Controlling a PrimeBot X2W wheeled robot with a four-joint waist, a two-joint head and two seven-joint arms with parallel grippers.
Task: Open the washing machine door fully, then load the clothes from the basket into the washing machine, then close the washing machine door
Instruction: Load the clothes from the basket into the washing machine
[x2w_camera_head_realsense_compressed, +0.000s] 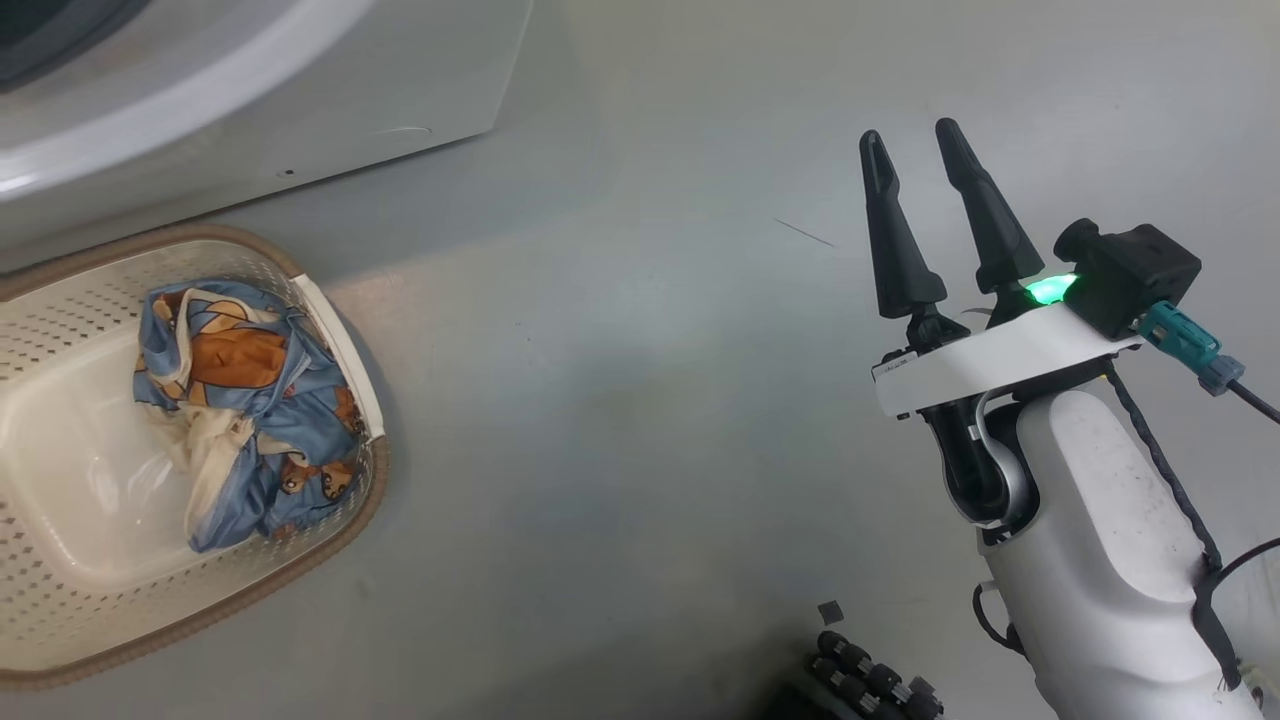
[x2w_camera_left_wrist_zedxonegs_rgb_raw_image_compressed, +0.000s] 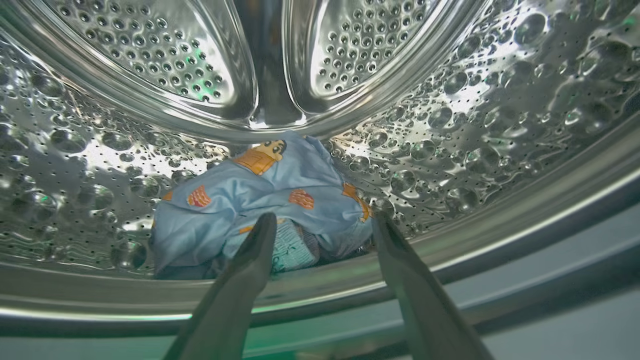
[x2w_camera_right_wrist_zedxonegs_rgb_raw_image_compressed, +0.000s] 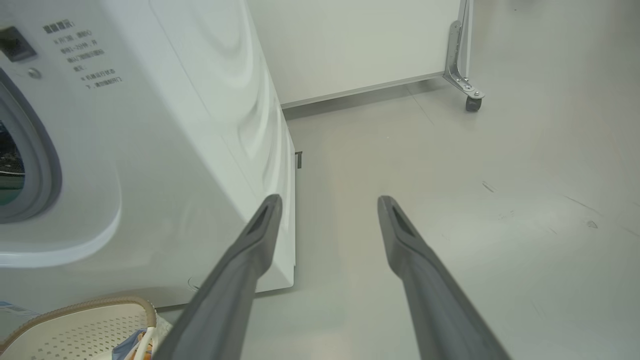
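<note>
Grey floor (x2w_camera_head_realsense_compressed: 640, 450), cream perforated plastic basket (x2w_camera_head_realsense_compressed: 60, 640) parked beside the white washing machine (x2w_camera_right_wrist_zedxonegs_rgb_raw_image_compressed: 175, 125) for short reaches. Left gripper (x2w_camera_left_wrist_zedxonegs_rgb_raw_image_compressed: 324, 218) fingers gape empty by a blue cartoon-print garment (x2w_camera_left_wrist_zedxonegs_rgb_raw_image_compressed: 260, 200) in the steel drum (x2w_camera_left_wrist_zedxonegs_rgb_raw_image_compressed: 500, 125); right gripper (x2w_camera_head_realsense_compressed: 910, 133) idles open. Another blue bundle (x2w_camera_head_realsense_compressed: 250, 400) waits in the basket.

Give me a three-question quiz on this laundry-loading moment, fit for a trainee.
1. True or false: the left gripper is open, and a blue garment lies in the drum just beyond its fingers.
2. Multiple choice: the clothes not yet loaded lie A) draped over the door; B) in the basket; C) on a shelf.
3. Fill in: the right gripper is open and empty above the grey ____.
Key: 1 true; 2 B; 3 floor.
</note>
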